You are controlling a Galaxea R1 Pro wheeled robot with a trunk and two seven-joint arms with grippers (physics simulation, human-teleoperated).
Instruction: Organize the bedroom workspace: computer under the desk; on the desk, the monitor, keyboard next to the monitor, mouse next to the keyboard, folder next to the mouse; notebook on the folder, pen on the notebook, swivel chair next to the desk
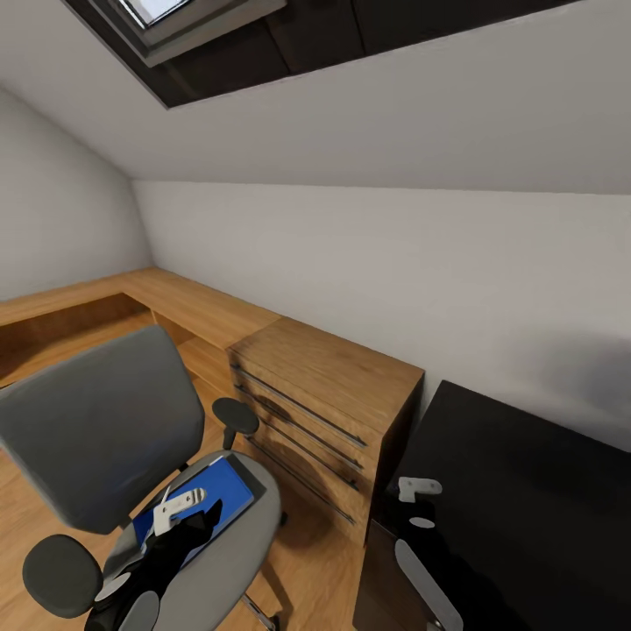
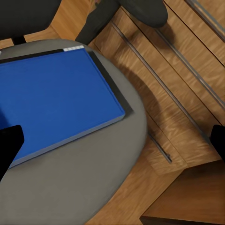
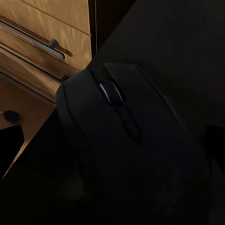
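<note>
The bright blue folder (image 1: 223, 491) (image 2: 56, 103) lies flat on the grey seat (image 2: 84, 187) of the swivel chair (image 1: 96, 421) at lower left. My left gripper (image 1: 188, 526) (image 2: 112, 145) hovers just over the folder's near edge, open, with its fingers spread wide. At lower right, the glossy black desk (image 1: 526, 491) (image 3: 187, 37) carries the black mouse (image 3: 126, 140), seen very close. My right gripper (image 1: 419, 504) (image 3: 112, 150) is directly over the mouse, open, one finger on each side of it.
A light wooden dresser (image 1: 324, 386) (image 2: 178, 84) (image 3: 42, 28) with long bar handles stands between chair and desk. The chair's black armrests (image 1: 235, 414) flank the seat. A low wooden counter (image 1: 175, 302) runs along the left wall under the sloped ceiling.
</note>
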